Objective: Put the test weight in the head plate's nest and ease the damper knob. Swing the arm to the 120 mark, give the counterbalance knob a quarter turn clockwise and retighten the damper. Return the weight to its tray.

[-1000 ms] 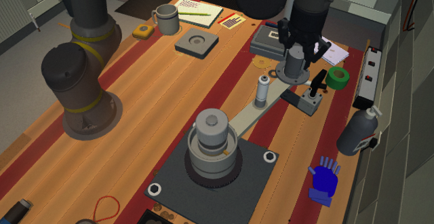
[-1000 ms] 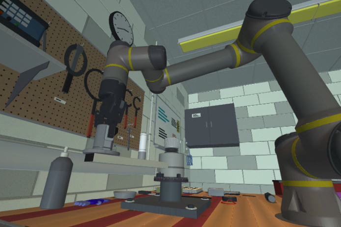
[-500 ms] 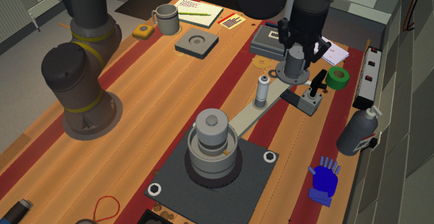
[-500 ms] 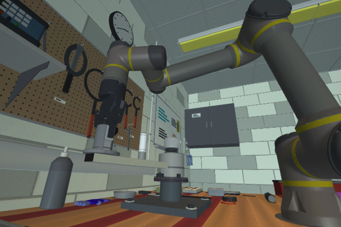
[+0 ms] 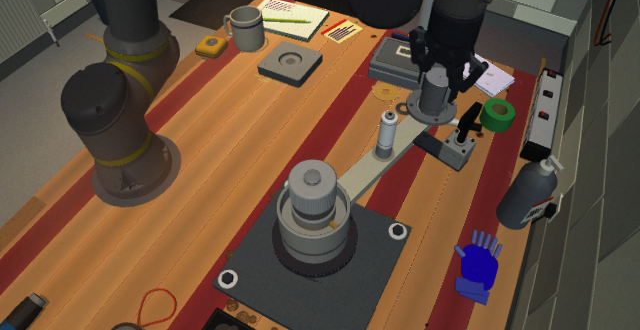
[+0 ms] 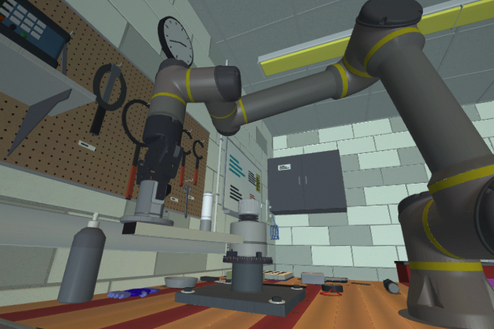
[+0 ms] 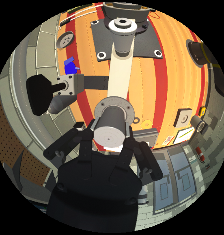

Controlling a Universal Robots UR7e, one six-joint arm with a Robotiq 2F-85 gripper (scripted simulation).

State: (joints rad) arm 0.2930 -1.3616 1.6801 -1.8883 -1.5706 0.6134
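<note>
At the far right of the bench the pale swing arm ends in a round head plate, and the grey cylindrical test weight stands upright in its nest. My gripper comes down from above with a finger on each side of the weight, closed on it. The weight's grey square tray lies empty farther left. A tall pale knob stands midway along the arm. A large ribbed knob tops the pivot column on the dark base plate.
A small grey block with a black lever handle sits just right of the head plate, with a green tape roll behind it. A grey box lies behind my gripper, and a bottle, a blue glove and a mug stand farther off.
</note>
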